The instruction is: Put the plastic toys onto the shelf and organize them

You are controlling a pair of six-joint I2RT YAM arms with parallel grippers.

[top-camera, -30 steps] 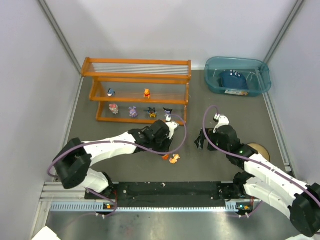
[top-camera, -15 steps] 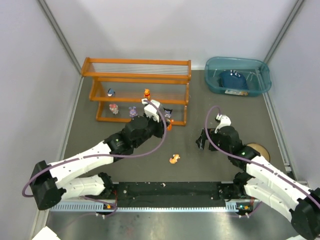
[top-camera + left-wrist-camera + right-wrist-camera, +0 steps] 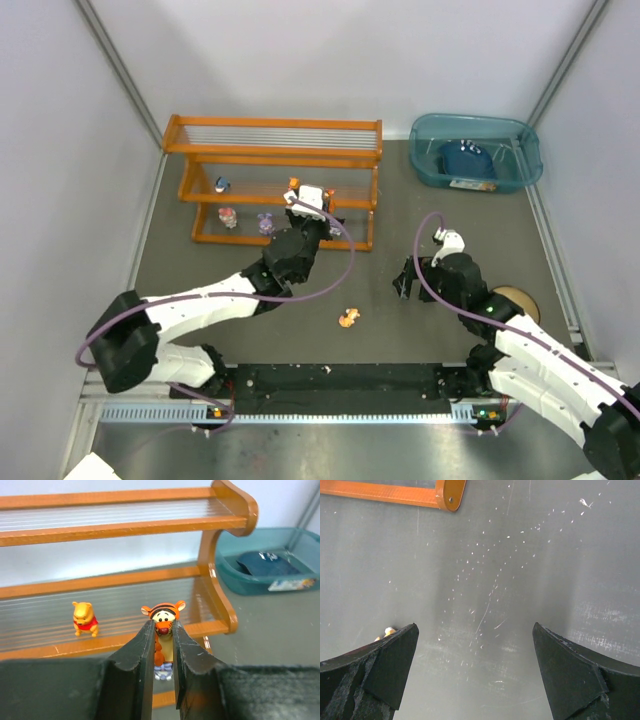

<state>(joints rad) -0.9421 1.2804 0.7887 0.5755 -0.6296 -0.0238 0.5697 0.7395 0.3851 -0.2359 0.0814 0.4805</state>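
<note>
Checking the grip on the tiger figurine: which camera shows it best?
Left wrist view: the tiger figurine sits pinched in the left gripper, face clear. Top view gives at most an orange speck; right wrist view misses it.

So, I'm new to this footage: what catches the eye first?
The orange three-tier shelf stands at the far left of the table. The left hand is shut on a Tigger figurine in front of the middle tier, right of a Pooh figurine. One orange toy lies alone at the table's near middle.
</note>
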